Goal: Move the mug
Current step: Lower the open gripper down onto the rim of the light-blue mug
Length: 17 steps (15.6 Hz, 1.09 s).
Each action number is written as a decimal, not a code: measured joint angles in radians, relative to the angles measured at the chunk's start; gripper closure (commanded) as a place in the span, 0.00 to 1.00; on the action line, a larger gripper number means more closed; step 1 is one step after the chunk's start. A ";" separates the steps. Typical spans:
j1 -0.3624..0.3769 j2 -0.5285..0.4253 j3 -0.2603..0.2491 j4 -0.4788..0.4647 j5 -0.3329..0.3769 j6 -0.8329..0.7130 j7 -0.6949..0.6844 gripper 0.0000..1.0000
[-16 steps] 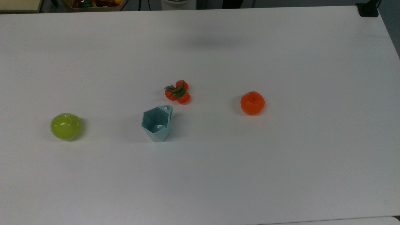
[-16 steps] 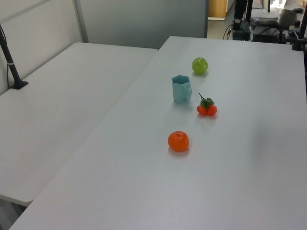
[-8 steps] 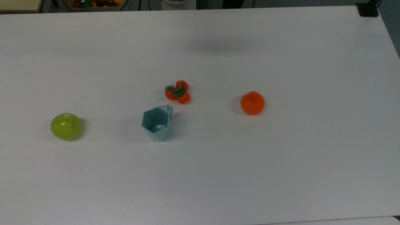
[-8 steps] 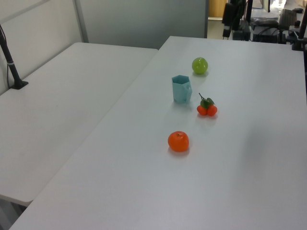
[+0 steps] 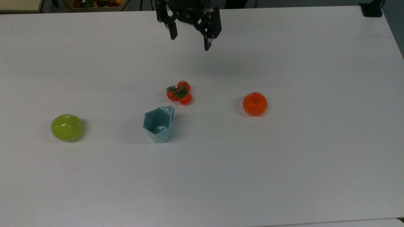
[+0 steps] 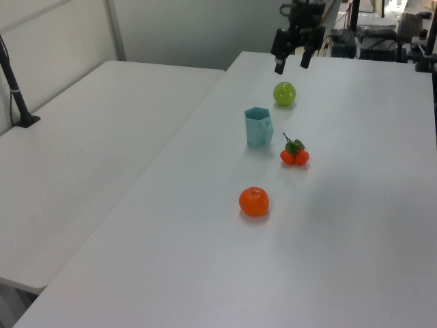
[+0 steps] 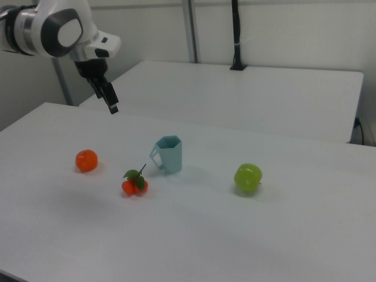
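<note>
Fingers spread wide and holding nothing: that is how I see my black two-finger gripper (image 5: 189, 40) in the top view, hanging near the far edge of the white table (image 5: 315, 157). The pale teal-blue faceted plastic mug (image 5: 157, 124) stands upright well apart from it, toward the near side and slightly to the top view's left, its small looped handle pointing toward the top view's upper right. Just beyond the handle lies a cluster of small red-orange fruits with green leaves (image 5: 179, 92). A round orange (image 5: 255, 103) sits off to the top view's right, a glossy green apple (image 5: 67, 127) to the top view's left.

From the left view, I see the gripper (image 6: 290, 63) raised above the table's far end, above the green apple (image 6: 285, 93). The mug (image 6: 258, 126) stands nearer the camera, with the fruit cluster (image 6: 295, 152) beside it and the orange (image 6: 254, 201) nearer still.

From the right view, the gripper (image 7: 110, 100) hangs from the white arm (image 7: 56, 29) at the right view's upper left, above the table. The mug (image 7: 168, 154) stands lower and to the right view's right of it, between the orange (image 7: 86, 160) and the apple (image 7: 248, 178), untouched.
</note>
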 measured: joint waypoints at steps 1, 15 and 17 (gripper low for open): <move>0.000 0.018 0.000 0.001 -0.006 0.022 0.006 0.00; -0.013 0.265 -0.010 0.004 -0.154 0.221 0.015 0.00; -0.022 0.280 -0.010 0.004 -0.157 0.221 0.015 0.00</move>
